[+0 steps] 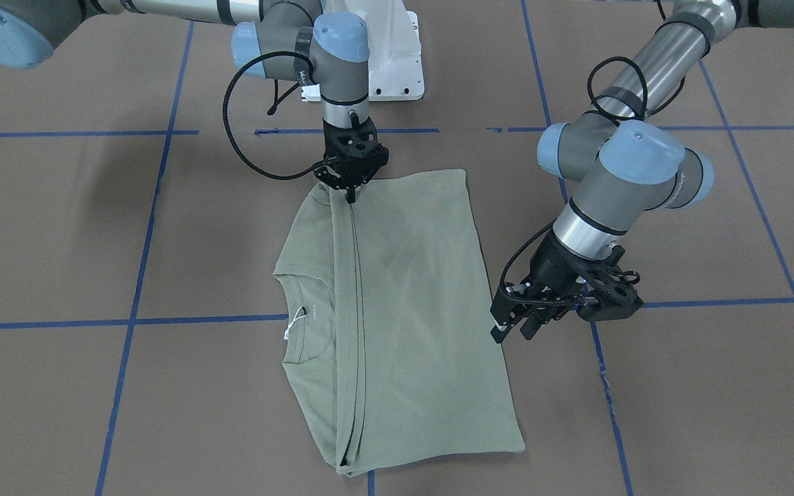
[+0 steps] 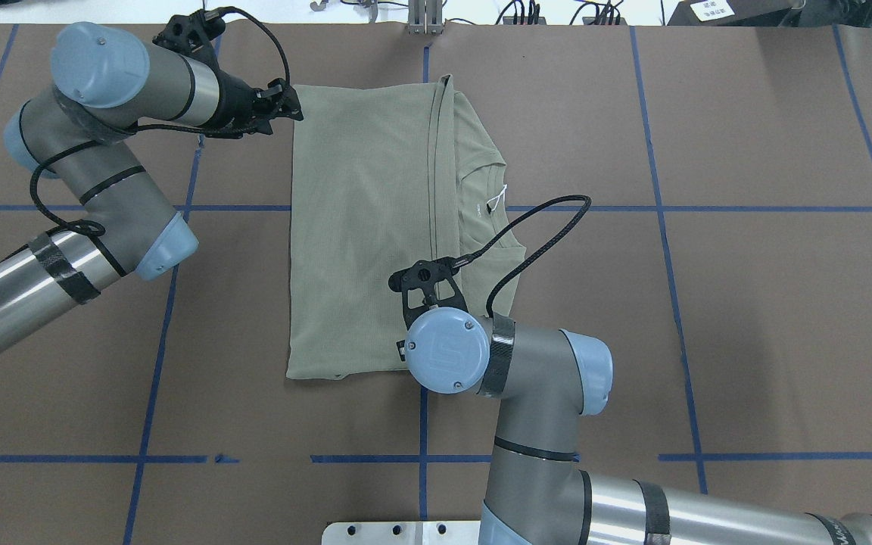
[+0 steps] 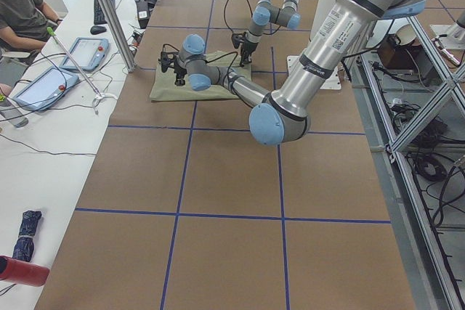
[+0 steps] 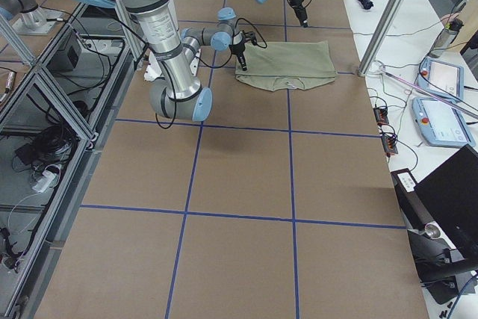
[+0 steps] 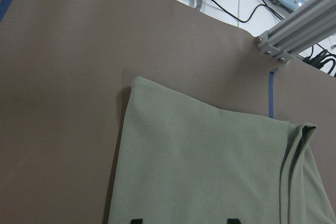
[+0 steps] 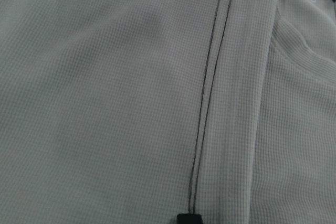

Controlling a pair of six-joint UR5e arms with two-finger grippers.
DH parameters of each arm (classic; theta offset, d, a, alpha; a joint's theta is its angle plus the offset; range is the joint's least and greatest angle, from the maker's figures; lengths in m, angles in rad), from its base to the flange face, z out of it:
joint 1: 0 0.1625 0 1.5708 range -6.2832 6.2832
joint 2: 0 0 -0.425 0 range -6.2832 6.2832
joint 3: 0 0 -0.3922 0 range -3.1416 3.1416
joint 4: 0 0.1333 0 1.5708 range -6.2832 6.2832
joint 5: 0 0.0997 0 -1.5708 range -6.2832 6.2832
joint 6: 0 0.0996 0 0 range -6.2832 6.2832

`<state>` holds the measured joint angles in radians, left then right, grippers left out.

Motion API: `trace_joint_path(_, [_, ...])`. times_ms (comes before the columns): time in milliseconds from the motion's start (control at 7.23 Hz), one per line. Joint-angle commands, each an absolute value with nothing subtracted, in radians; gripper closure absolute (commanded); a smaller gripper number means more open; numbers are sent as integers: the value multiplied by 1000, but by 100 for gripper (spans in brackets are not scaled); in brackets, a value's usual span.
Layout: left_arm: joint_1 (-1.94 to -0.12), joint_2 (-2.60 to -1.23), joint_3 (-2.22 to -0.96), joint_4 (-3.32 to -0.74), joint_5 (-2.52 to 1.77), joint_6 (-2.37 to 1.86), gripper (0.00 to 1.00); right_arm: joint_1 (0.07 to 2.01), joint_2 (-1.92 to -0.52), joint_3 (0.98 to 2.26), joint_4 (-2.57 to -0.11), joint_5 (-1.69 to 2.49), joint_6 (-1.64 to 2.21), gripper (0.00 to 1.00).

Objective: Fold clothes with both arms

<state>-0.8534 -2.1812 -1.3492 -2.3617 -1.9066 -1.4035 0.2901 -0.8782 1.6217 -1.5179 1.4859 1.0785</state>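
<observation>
The pale green shirt [image 1: 411, 310] lies flat on the brown table, folded lengthwise, with its doubled hem edge running down the middle and its collar and white tag [image 1: 293, 324] showing at one side. My right gripper [image 1: 351, 198] points straight down at the robot-side end of that fold line. Its fingers are shut, and in the right wrist view their tip [image 6: 189, 217] sits right on the hem of the shirt [image 6: 105, 103]. My left gripper [image 1: 513, 334] hangs open just off the shirt's side edge near the far corner [image 2: 296, 106]. Its fingertips [image 5: 136, 220] stand wide apart above the cloth [image 5: 210, 171].
Blue tape lines [image 2: 421, 459] cross the brown table cover. The white pedestal base [image 1: 397, 55] stands behind the shirt. Past the far edge there are an aluminium post [image 5: 294, 30] and cables. A person [image 3: 18, 5] sits at a white side table with tablets.
</observation>
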Motion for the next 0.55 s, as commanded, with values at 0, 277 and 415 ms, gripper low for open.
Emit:
trace_joint_path(0, [-853, -2178, -1350, -2362, -1907, -1405, 38, 296, -908, 1643, -1513, 1506, 1042, 100])
trace_joint_path(277, [-851, -2178, -1356, -2362, -1905, -1425, 38, 339, -1020, 1770, -1514, 1564, 1002, 100])
trace_joint_path(415, [-851, -2180, -1358, -2362, -1905, -1428, 38, 347, -1064, 1817, -1516, 1578, 980, 100])
